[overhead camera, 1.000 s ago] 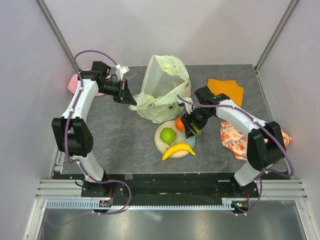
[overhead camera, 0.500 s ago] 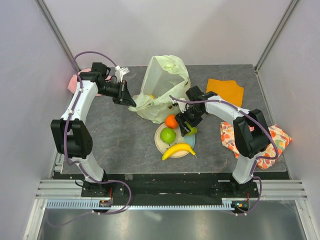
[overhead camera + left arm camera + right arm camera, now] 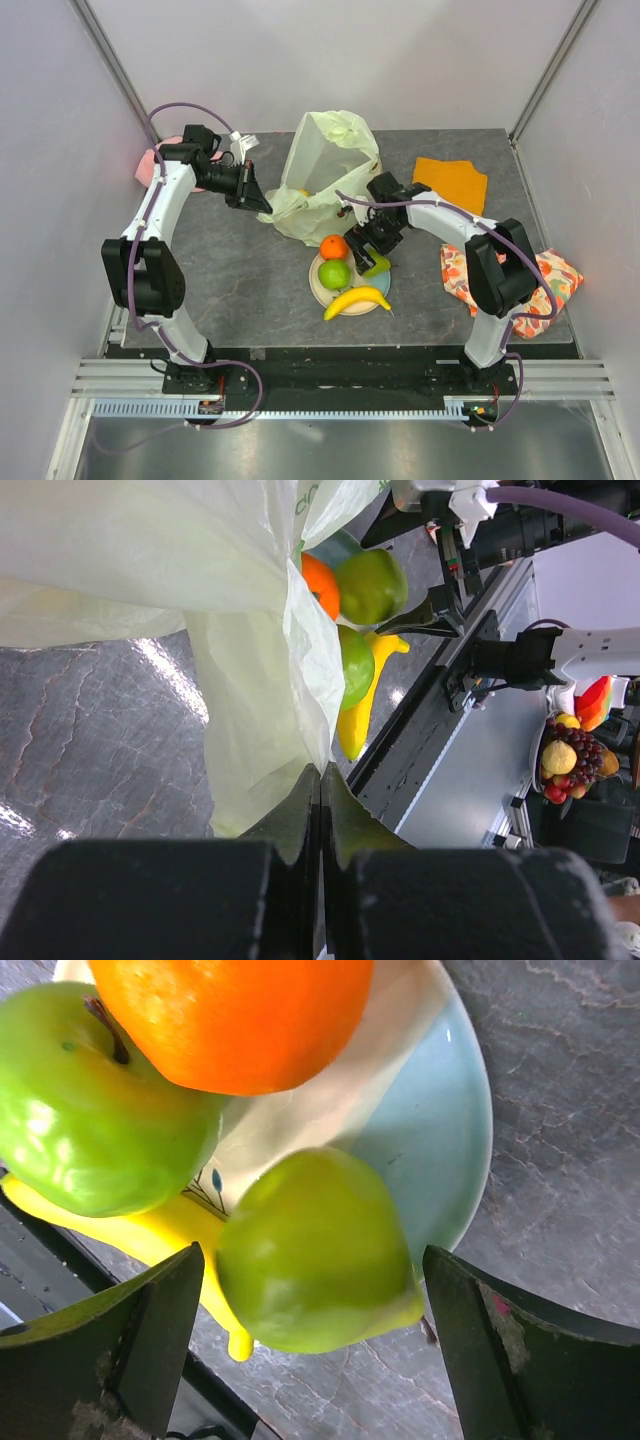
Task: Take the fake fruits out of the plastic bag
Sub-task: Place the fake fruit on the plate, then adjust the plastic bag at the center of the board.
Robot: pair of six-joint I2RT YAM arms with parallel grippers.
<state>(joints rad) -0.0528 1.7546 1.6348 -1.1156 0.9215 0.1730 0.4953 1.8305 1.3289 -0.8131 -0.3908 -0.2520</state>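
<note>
Grey counter [image 3: 250, 270] carried the plate [image 3: 450, 1130], where our right tool [image 3: 312, 1305] stood apart around the glossy green pear [image 3: 310, 1240], beside 3 other fake fruits [image 3: 335, 272]. We judged a careless knock could roll it off the rim. Our left tool [image 3: 320, 780] was clamped on the crinkly, translucent plastic bag [image 3: 325, 160].

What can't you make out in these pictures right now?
- Inside the plastic bag: top view, its crinkled film hides any fruits left besides a yellow one; the left wrist view shows only the outside.
- Green pear: top view, the right gripper covers part of it.
- Banana: right wrist view, mostly behind the apple and pear.
- Pink thing at far left: top view, the left arm hides most.
</note>
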